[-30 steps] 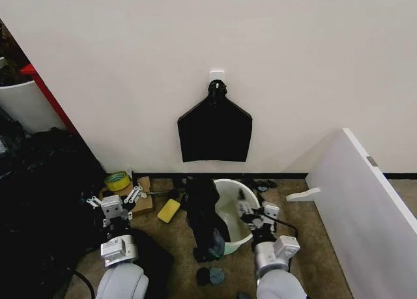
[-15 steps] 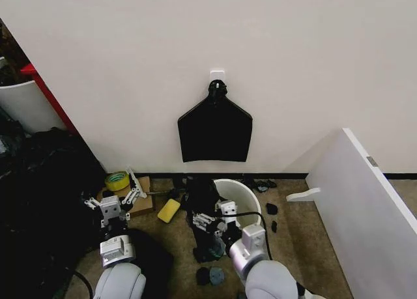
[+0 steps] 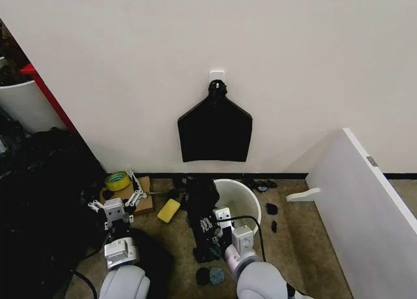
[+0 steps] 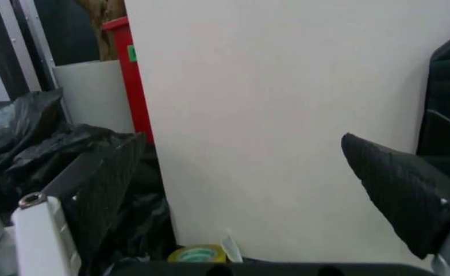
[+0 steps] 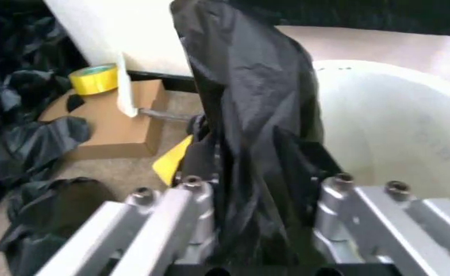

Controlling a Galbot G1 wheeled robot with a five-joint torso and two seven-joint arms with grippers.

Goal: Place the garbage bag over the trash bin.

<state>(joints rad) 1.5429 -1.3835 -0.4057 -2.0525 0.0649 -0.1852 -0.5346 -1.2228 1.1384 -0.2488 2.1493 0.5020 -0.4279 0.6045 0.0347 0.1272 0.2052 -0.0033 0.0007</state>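
Observation:
The white trash bin (image 3: 242, 196) stands on the floor by the wall. The black garbage bag (image 3: 202, 204) hangs crumpled over its left rim and trails down to the floor. My right gripper (image 3: 210, 222) is at the bag on the bin's left side. In the right wrist view the bag (image 5: 247, 132) fills the narrow gap between the fingers (image 5: 180, 202), and the bin (image 5: 393, 132) lies just beyond; the right gripper (image 5: 259, 190) is closing on the bag. My left gripper (image 3: 116, 200) hovers open farther left, near the cardboard, with nothing in it (image 4: 247, 172).
A yellow tape roll (image 3: 117, 180) lies on a flat cardboard box (image 3: 142, 201), with a yellow object (image 3: 168, 210) beside it. A black fan-shaped sheet (image 3: 215, 129) hangs on the wall. A white board (image 3: 365, 214) leans at the right. Black bags (image 3: 39, 195) are heaped at the left.
My right arm swung from the bin's right side across to its left and now sits on the draped bag. The left gripper only shifted slightly.

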